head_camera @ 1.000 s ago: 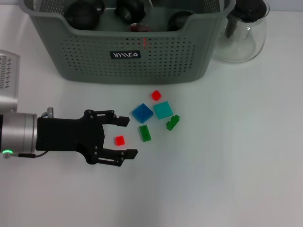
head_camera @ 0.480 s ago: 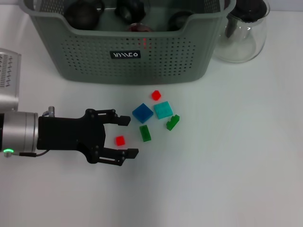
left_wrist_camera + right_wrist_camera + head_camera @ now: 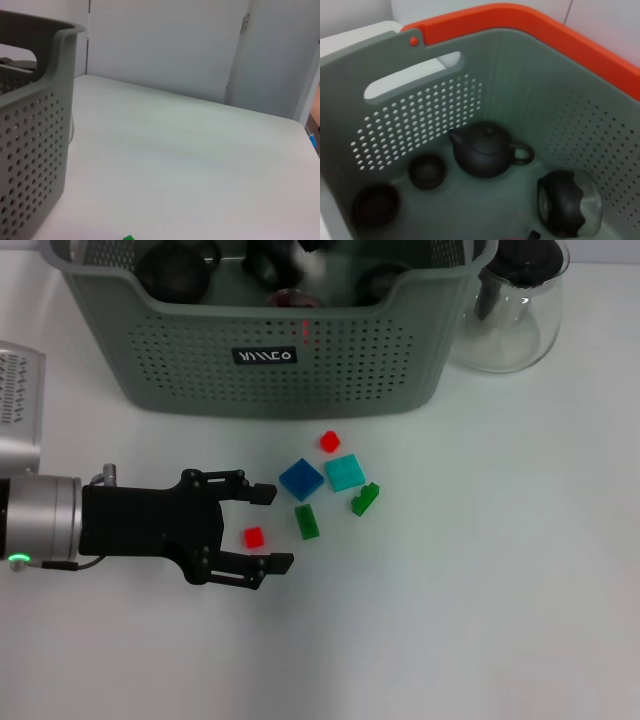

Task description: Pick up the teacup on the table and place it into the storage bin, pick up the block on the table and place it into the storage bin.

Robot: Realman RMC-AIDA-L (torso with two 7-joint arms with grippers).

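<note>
jaws of left gripper (image 3: 268,530) spread, flanking red block (image 3: 253,537)

A robot test bench in a lab or office room is showing here. A bare white table (image 3: 480,620) is lying under the bin (image 3: 270,360), plain white walls (image 3: 165,45) are rising behind the bin, and small coloured blocks (image 3: 300,479) are sitting in front of it like staged props.

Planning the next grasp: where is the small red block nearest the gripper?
Head view: the red block lies between the open left gripper's jaws, left of the green block.
</note>
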